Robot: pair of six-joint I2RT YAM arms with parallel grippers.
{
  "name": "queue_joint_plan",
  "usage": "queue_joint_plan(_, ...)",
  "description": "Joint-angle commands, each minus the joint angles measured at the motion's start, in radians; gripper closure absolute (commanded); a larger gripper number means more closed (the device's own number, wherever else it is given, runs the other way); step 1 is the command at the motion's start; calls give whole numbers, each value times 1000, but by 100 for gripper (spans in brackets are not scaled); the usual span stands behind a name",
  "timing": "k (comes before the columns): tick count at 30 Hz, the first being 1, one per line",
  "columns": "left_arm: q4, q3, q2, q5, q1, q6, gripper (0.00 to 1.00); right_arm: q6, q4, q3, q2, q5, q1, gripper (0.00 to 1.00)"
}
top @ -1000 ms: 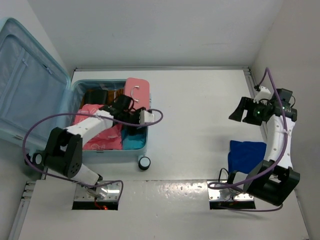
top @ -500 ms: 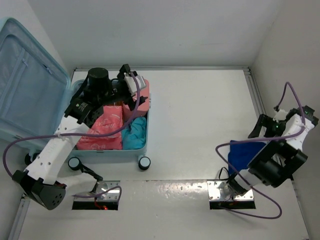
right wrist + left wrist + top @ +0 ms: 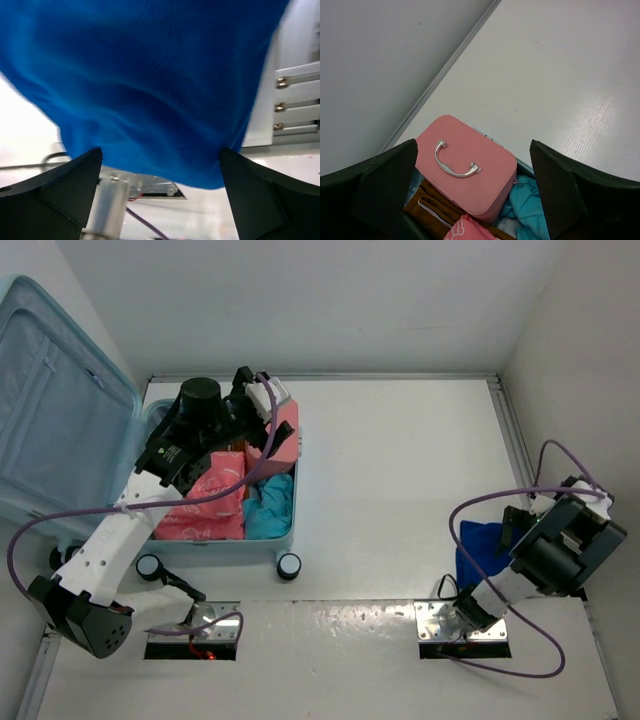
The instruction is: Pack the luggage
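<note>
The luggage (image 3: pixel 240 540) lies open at the left, its lid (image 3: pixel 60 410) leaning back. Inside are a pink hard case (image 3: pixel 287 435) (image 3: pixel 470 170) with a silver handle, a teal cloth (image 3: pixel 268 512) (image 3: pixel 530 200), a pink patterned bag (image 3: pixel 205 500) and a brown garment (image 3: pixel 432 210). My left gripper (image 3: pixel 258 415) (image 3: pixel 475 200) hovers open above the pink case, holding nothing. A blue cloth (image 3: pixel 480 545) (image 3: pixel 150 85) lies on the table at the right. My right gripper (image 3: pixel 512 530) (image 3: pixel 160 195) is open just at its near edge, nothing between the fingers.
The suitcase's wheels (image 3: pixel 289 564) stick out at its front. The right arm's mounting plate (image 3: pixel 465 625) and purple cable (image 3: pixel 455 530) lie close to the blue cloth. White walls bound the table at the back and right.
The left arm has risen out of the suitcase and its gripper opened above the pink case. The right arm swung down from the far right to the blue cloth, opening its jaws.
</note>
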Motion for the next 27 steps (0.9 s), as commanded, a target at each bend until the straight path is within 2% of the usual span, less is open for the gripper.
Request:
queue_joint_plan(1,46,17,-14,-27,-9,-34,0,-67,105,-61,16,74,19,1)
queue_joint_plan(8,46,36,-36,-118,-9,-54,0,-58,163,-99,82,109,110,1)
queue_joint_plan(13,55,36,-69,-182,11,-98,0,-12,189,-122,108,105,226,11)
queue_joint_plan(14,55,27,-69,-194,11,-109,0,-6,196,-124,113,106,283,13)
queue_joint_plan(17,55,8,-92,-245,46,-137,0,39,191,-109,137,105,371,33)
queue_joint_plan(18,55,8,-104,-269,47,-149,0,45,188,-104,150,88,387,48)
queue_joint_plan(20,55,-12,-116,-308,59,-158,0,73,137,-53,162,38,458,67)
queue_joint_plan(21,55,-12,-130,-320,59,-172,0,88,98,-17,154,-10,493,87)
queue_joint_plan(22,55,-24,-139,-329,68,-181,0,103,88,22,153,-44,509,95)
queue_joint_plan(23,64,-44,-155,-340,85,-210,0,117,79,69,136,-100,553,100)
queue_joint_plan(27,74,-68,-165,-429,138,-343,0,181,1,273,108,-346,722,100)
